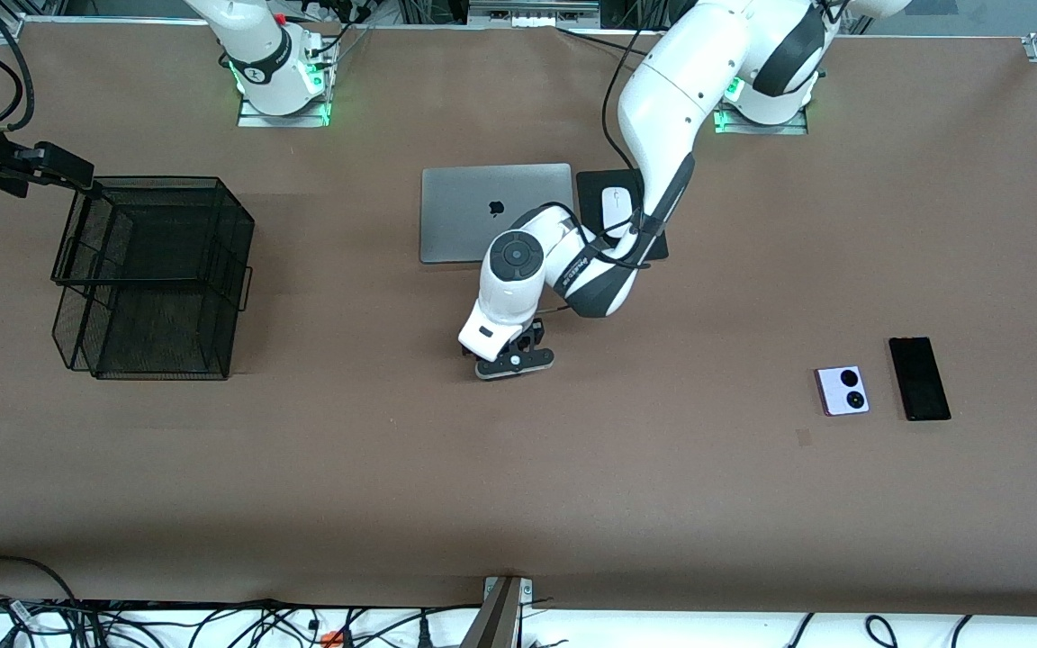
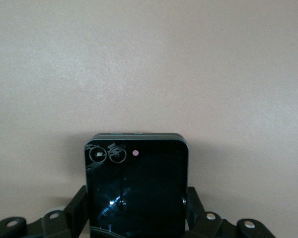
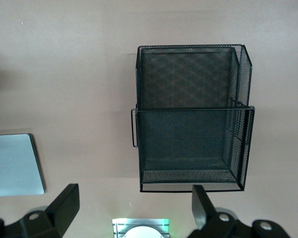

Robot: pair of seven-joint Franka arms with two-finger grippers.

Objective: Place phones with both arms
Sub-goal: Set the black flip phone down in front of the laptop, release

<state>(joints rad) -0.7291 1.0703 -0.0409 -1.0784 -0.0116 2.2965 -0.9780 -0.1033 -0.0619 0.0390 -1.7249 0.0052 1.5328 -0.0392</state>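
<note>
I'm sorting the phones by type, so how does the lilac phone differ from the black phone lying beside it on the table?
The lilac phone is short and squarish; the black phone is long and slim. The lilac phone is pale with two black circles on top, while the black phone is plain dark all over. The black phone lies closer to the left arm's end of the table than the lilac phone. Both lie flat on the table, side by side but apart, with no gripper on them.

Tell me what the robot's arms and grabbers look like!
Both arms are big, white and rounded, with dark grey joints and black cables. The left arm has a round grey cap near its wrist. Green lights glow at the bases. The left gripper and right gripper are black, each with two fingers.
</note>
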